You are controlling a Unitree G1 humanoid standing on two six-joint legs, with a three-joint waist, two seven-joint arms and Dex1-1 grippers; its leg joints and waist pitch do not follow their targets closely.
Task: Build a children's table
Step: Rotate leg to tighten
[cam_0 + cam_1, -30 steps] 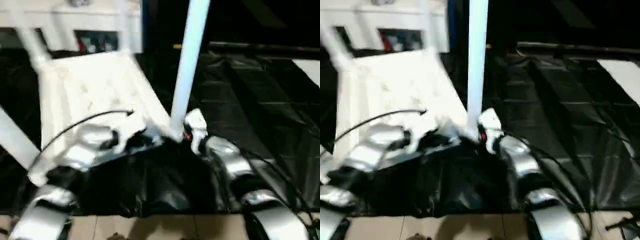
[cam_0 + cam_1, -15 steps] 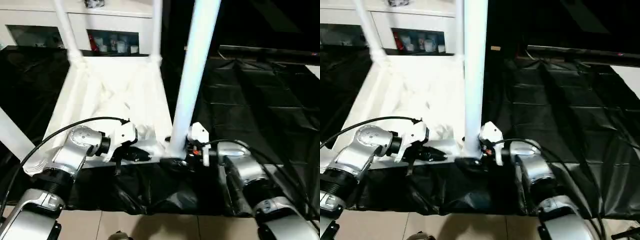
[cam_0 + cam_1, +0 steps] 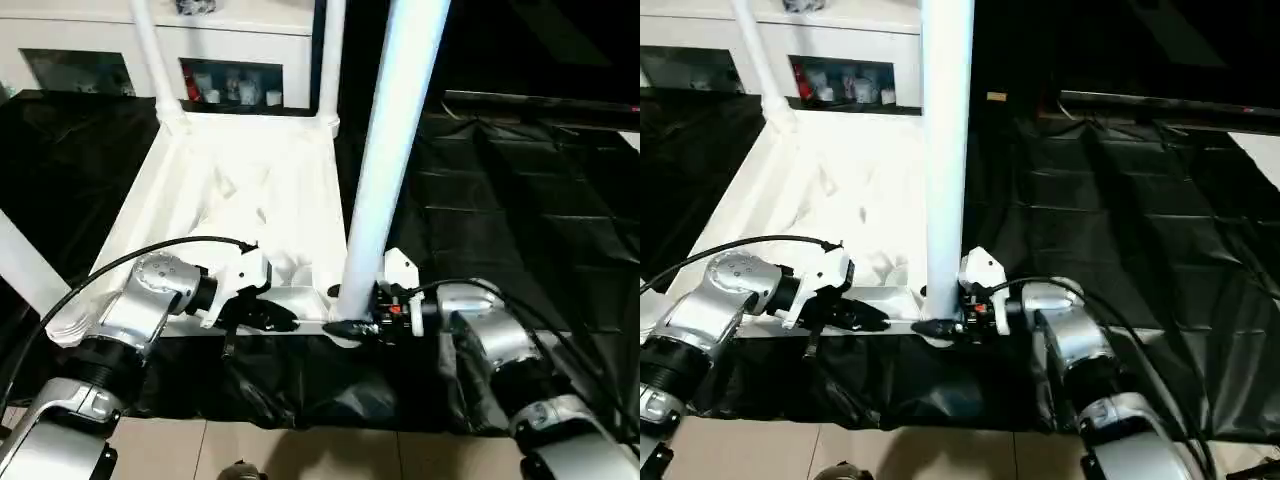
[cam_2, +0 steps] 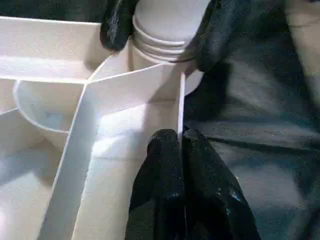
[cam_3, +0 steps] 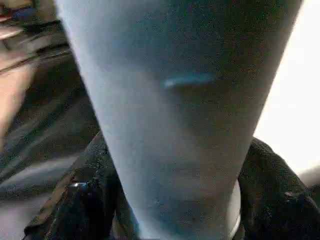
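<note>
Cabinet (image 3: 150,60) behind tabletop (image 3: 240,190), black sheet (image 3: 520,210) around, right end effector (image 3: 945,326) gripping leg (image 3: 385,170), left end effector (image 4: 181,145) pinching rim.

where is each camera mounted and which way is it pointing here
Left and right eye views: on the head, looking forward and down at the upturned tabletop; both silver forearms show.
Left wrist view: along the left hand, shut on the tabletop's rim.
Right wrist view: along the right hand, its fingers either side of the upright leg.
Shared: the left wrist view also catches that leg's base and the right hand.

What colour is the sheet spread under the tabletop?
Black and glossy: the sheet shows best in the right eye view, beside the white tabletop.
</note>
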